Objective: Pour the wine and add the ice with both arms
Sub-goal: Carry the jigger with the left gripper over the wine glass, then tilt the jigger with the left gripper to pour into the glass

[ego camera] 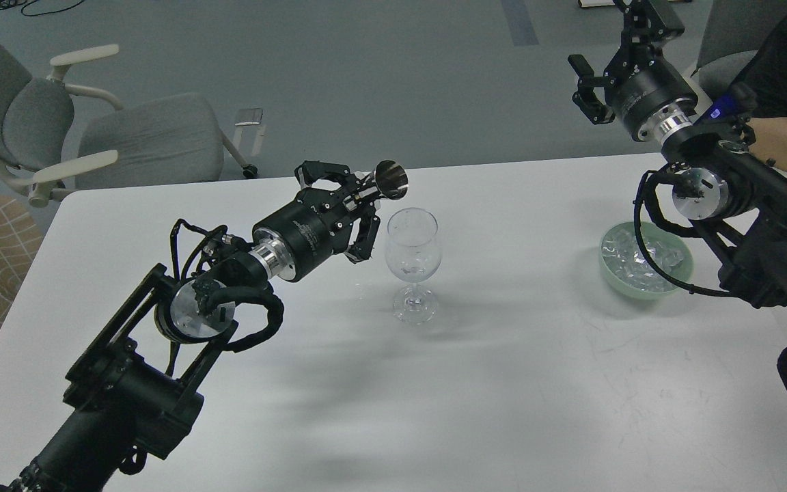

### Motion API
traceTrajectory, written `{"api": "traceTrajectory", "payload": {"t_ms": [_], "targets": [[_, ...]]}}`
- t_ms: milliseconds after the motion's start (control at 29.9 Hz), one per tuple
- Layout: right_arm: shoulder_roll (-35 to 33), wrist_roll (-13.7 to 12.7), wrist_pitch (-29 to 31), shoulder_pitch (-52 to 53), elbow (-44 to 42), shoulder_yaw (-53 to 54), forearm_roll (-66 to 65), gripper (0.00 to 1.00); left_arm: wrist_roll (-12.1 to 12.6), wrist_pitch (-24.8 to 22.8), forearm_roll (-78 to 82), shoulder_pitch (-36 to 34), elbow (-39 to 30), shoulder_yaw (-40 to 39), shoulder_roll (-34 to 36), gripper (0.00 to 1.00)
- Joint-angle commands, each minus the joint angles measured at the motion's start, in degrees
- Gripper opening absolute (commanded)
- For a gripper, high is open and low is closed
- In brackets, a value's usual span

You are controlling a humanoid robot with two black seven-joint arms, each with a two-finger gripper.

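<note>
My left gripper [361, 203] is shut on a small metal measuring cup [391, 180]. It holds the cup tilted on its side, mouth facing right, just left of and above the rim of the clear stemmed glass [412, 263]. No stream of wine shows. Something glossy glints low in the glass bowl; I cannot tell whether it is ice or liquid. The ice [639, 258] lies piled in a pale green bowl [682, 273] at the right. My right gripper [611, 51] is open and empty, raised high beyond the table's far edge, above and left of the bowl.
The white table [503, 383] carries only the glass and the bowl. A person's bare arm [786, 147] rests at the far right edge. A grey office chair [127, 140] stands behind the table's far left corner. My right arm's cable [646, 239] hangs over the bowl.
</note>
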Motion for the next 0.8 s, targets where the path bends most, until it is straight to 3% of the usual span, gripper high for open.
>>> {"api": "traceTrajectory", "payload": {"t_ms": [0, 768], "targets": [[-0.1, 0.0, 0.1, -0.2, 0.0, 0.0, 0.0, 1.0, 0.7, -0.3, 2.7, 0.0, -0.2, 0.0, 0.1, 0.0], [-0.1, 0.1, 0.1, -0.3, 0.0, 0.0, 0.0, 1.0, 1.6, -1.6, 16.2, -0.4, -1.5, 0.2, 0.1, 0.0]]}}
